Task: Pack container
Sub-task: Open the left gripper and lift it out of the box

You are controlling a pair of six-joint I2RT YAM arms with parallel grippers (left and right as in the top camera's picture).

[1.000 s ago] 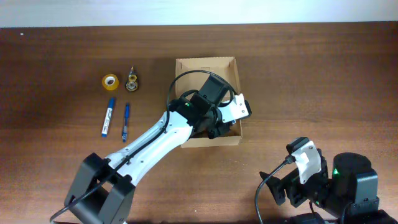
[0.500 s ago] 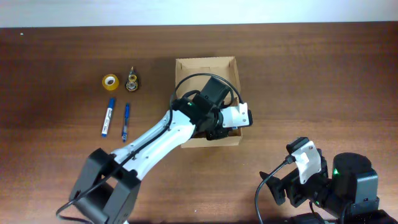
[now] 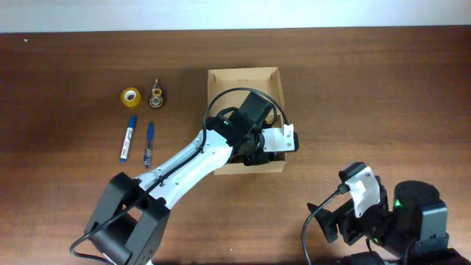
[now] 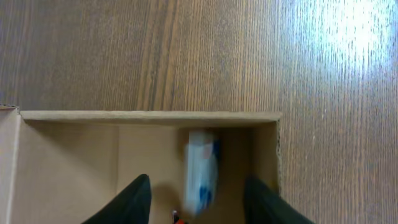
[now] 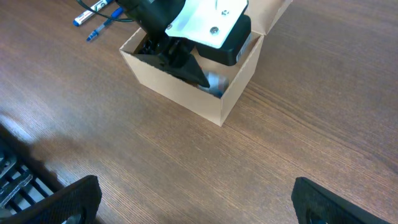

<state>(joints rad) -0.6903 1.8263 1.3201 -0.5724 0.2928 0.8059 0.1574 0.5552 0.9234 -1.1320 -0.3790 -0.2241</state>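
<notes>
Right, my left gripper [image 3: 257,156] is down inside the cardboard box [image 3: 250,168], which sits open in the middle of the overhead frame on the wooden table [image 3: 383,88], with its flap lid [image 3: 243,76] folded back toward the top edge. From my left wrist, both fingers [image 4: 134,199] poke up from the bottom of the picture, spread apart and gripping nothing. The box's far wall runs straight across just above them. Between them, touching neither, a blue-and-white thing [image 4: 201,171] shows inside the box, nearer the right-hand corner; it's blurred, so that's all I can say of it.

My right gripper [image 5: 196,182] hangs at the lower right of the overhead frame, well apart from the box, its fingers wide open and empty. Its camera catches the box in the upper middle, with my left gripper's dark fingers dipped in.

Over in the upper left of the overhead view lie a yellow tape roll [image 3: 130,96] and a small brass-coloured thing [image 3: 156,94] just beside it. Below them are a marker [image 3: 128,138] and a blue pen [image 3: 149,143].
</notes>
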